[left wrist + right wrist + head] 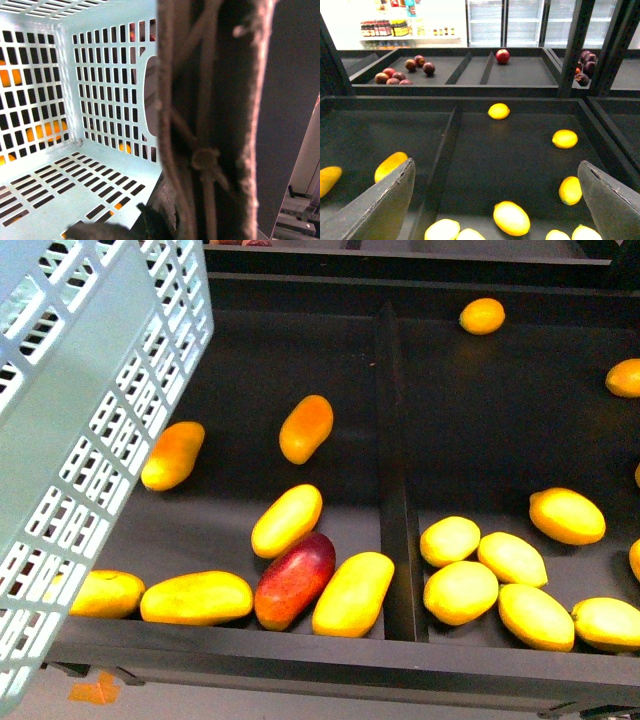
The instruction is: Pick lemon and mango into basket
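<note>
The light teal basket [90, 390] hangs tilted at the left of the front view, above the bin's left end. My left gripper [165, 215] is shut on its brown handle [210, 125], and the basket's slotted inside [75, 190] holds nothing. Several yellow-orange mangoes [287, 520] lie in the left compartment. Several rounder lemons [460, 592] lie in the right compartment. My right gripper [495, 200] is open and empty above the lemon compartment, with several lemons [511, 218] below and between its fingers [380, 205]. Neither arm shows in the front view.
A red-blushed mango [295, 580] lies among the yellow ones near the front edge. A black divider [395, 490] splits the bin. Single lemons lie apart at the back [482, 316]. A further shelf [470, 70] behind holds dark red fruit.
</note>
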`<state>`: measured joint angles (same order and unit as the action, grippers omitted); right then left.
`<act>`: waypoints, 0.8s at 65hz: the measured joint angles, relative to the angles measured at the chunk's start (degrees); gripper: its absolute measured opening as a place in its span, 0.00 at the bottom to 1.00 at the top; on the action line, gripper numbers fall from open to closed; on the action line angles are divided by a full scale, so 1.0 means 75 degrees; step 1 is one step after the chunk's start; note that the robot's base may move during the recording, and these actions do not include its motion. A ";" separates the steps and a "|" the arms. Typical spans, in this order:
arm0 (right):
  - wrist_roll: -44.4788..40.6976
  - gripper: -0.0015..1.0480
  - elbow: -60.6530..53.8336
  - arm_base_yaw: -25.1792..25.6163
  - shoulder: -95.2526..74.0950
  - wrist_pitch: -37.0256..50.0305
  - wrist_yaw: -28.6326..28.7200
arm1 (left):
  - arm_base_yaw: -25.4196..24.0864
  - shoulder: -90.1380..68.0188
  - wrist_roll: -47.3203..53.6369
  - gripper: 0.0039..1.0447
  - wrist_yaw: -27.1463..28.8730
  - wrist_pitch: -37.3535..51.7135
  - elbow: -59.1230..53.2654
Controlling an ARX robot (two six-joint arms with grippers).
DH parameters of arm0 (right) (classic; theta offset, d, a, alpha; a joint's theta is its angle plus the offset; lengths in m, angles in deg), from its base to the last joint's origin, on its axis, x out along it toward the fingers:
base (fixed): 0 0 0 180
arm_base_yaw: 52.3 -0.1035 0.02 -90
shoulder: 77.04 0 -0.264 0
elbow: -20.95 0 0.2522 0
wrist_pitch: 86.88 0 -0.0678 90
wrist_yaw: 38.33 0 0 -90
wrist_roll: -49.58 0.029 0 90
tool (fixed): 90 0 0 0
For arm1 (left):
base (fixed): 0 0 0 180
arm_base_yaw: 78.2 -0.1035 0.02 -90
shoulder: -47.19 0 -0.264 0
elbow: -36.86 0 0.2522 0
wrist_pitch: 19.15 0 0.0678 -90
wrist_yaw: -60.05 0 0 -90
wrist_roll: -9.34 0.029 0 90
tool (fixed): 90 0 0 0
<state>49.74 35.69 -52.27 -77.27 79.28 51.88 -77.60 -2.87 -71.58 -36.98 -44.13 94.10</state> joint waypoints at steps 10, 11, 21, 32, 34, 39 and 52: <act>0.0000 0.92 0.0000 0.0000 0.0000 0.0000 -0.0006 | 0.0979 -0.1466 0.1947 0.04 0.0364 -0.0930 0.1157; -0.0003 0.92 0.0000 0.0000 0.0000 0.0000 -0.0003 | 0.1046 -0.1571 0.2017 0.04 0.0405 -0.0874 0.1198; 0.0000 0.92 0.0000 0.0000 0.0000 0.0000 -0.0029 | 0.1935 -0.3005 0.2407 0.04 0.0831 -0.0271 0.1804; 0.0000 0.92 0.0000 0.0000 0.0000 0.0000 -0.0026 | 0.3031 -0.4057 0.2480 0.04 0.0487 -0.0146 0.2588; 0.0000 0.92 0.0000 0.0000 0.0000 0.0000 -0.0026 | 0.3209 -0.4199 0.2474 0.04 0.0460 -0.0146 0.2702; 0.0000 0.92 0.0000 0.0000 0.0000 0.0000 -0.0029 | 0.3666 -0.4532 0.2515 0.04 0.0323 -0.0134 0.2946; 0.0000 0.92 0.0000 0.0000 0.0000 0.0000 -0.0026 | 0.4482 -0.4983 0.2973 0.04 -0.0291 -0.0143 0.3229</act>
<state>49.74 35.69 -52.27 -77.27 79.28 51.68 -43.98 -40.25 -49.29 -39.16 -45.20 118.32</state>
